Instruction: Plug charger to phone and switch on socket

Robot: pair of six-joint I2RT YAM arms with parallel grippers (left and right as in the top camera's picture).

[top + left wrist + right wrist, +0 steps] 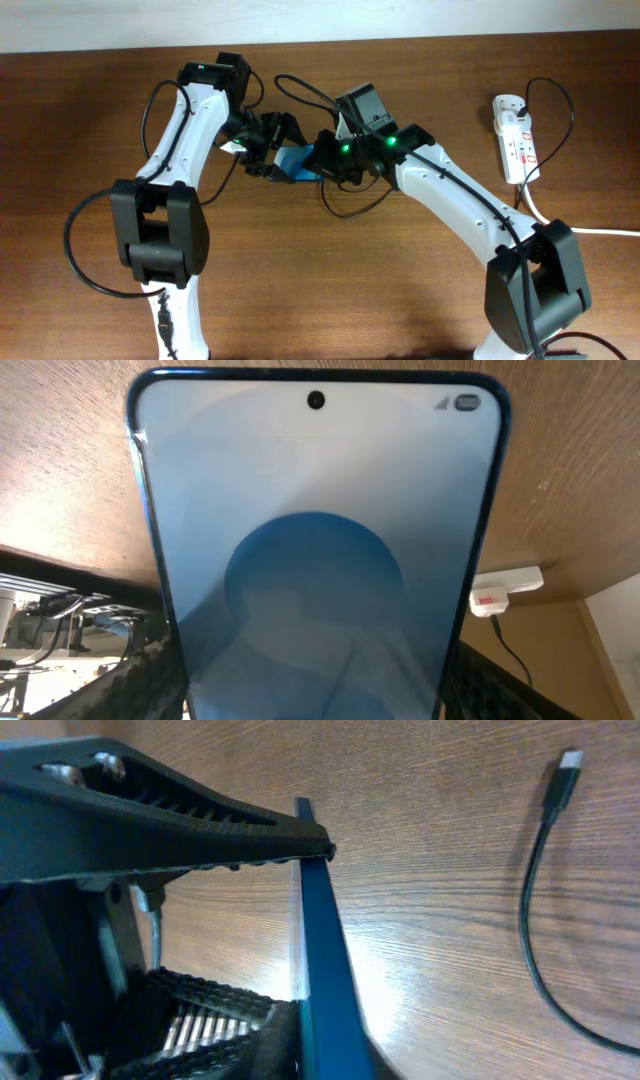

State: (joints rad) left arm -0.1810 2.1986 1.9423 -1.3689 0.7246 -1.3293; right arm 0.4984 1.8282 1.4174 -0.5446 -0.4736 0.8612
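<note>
Holds the phone point(315, 560) in the left hand point(272, 155), with the textured fingers point(150, 678) closed on its two long edges near the lower end. Turns the blue screen to the left wrist camera and points the camera-hole end straight away from that hand, with the long axis in line with the hand's reach. Has the right hand point(300, 932) at the phone from the opposite side, its fingers point(200, 805) nearly closed and both tips at the thin dark-blue edge, seen edge-on there and running on past the upper tip. Cannot tell whether those tips press on it. From overhead, shows only a small blue patch of the phone between the two hands, above the brown counter point(350, 290), too little to read its axis in that view. Finds the charger point(535, 920) lying free on the counter beside the phone's edge and apart from it, with the plug tip point(568, 765) at the far end and the thin cable curving back toward the near side. Finds the socket point(515, 135) well to the right of the phone, long axis running from the far side of the counter to the near side, with the thick white cord point(600, 230) trailing off its near end and one red switch point(485, 600) visible past the phone's right edge.
</note>
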